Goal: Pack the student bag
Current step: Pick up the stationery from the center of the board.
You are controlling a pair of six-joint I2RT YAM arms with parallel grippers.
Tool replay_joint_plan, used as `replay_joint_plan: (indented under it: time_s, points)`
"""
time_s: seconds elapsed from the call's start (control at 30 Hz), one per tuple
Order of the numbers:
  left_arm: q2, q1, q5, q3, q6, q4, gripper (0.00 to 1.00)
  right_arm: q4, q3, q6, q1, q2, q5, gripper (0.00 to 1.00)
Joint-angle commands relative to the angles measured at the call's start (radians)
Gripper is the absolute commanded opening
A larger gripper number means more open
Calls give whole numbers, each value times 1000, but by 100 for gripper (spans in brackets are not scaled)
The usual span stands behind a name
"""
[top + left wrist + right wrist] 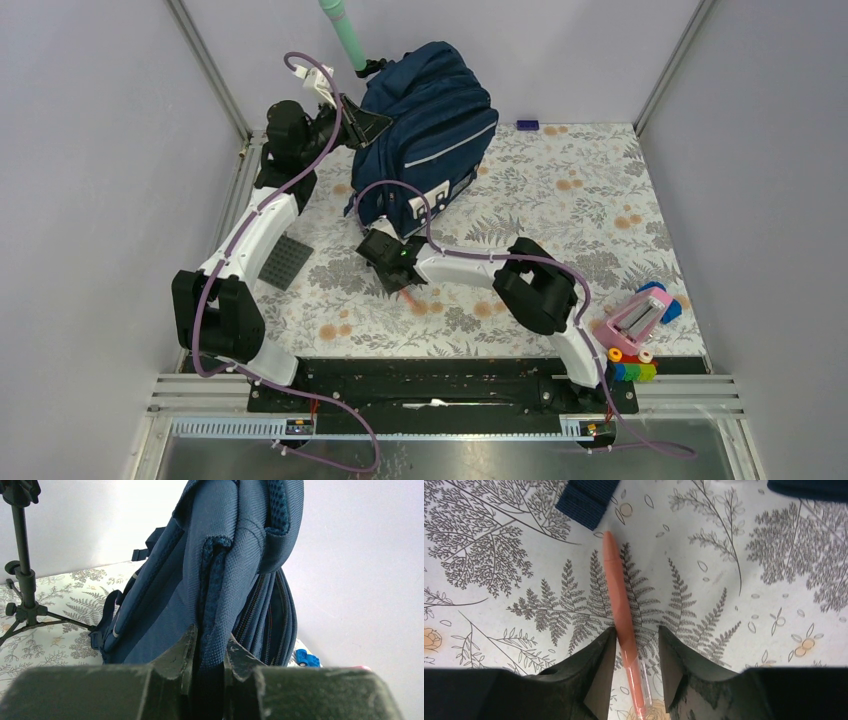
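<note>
Navy blue fabric marks the big student backpack (430, 125), propped at the far side of the fern-printed table cover (560, 200) in the overhead view. My left gripper (368, 124) is at its upper left edge, clamped on the fabric there. My right gripper (398, 278) hangs low over the cover just in front of the bag, above a slim orange plastic pen (410, 296). A dark grey studded flat plate (285, 262) lies beside my left arm. Bright plastic toys (640, 320) sit heaped at the near right corner, and a teal pole (343, 35) rises behind the bag.

From my left wrist, both fingers (181, 651) press in on a padded, mesh-edged shoulder strap (215, 590) of the backpack (160, 600), which rises in front of the lens; the jaws are closed on that strap. A black tripod (22, 585) stands on the cover to the left, and a small blue toy car (306, 657) shows past the bag on the right.

From my right wrist, the pen (620, 595) lies flat on the cover, running away from me between my two fingers (599, 665). The jaws stand apart astride it. One finger is right against the barrel, while a strip of cover shows between the other and the pen, so nothing is gripped. A navy webbing strap end (586, 497) lies just beyond the pen's tip.
</note>
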State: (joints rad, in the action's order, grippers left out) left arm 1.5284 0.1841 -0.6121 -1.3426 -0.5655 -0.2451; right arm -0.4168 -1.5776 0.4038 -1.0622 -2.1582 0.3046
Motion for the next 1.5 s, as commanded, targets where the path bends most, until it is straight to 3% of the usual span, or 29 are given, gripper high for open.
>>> replay_joint_plan:
  time_s: [0.0, 0.17, 0.4, 0.67, 1.0, 1.27, 1.37, 1.47]
  points:
    - [-73, -9, 6, -75, -10, -125, 0, -8, -39, -148, 37, -77, -85, 41]
    - [-74, -9, 6, -75, -7, -123, 0, 13, -78, -186, 38, -112, -172, 30]
    - [-73, -9, 8, -77, -1, -115, 0, 39, -51, -161, 38, -82, -201, 0]
    - [-69, -9, 8, -77, 1, -114, 0, 176, 228, -134, 38, 217, -237, 0]
    - [-63, -9, 9, -76, 3, -114, 0, 170, 463, -13, 39, 632, -263, 0]
    - [-65, -9, 4, -70, -10, -131, 0, 92, 382, 118, 74, 951, -37, 0]
    - [-66, -9, 4, -68, -15, -137, 0, 75, 251, 134, 87, 964, 111, 0]
    - [-64, -9, 1, -65, -26, -148, 0, 173, 174, 164, 105, 938, 243, 0]
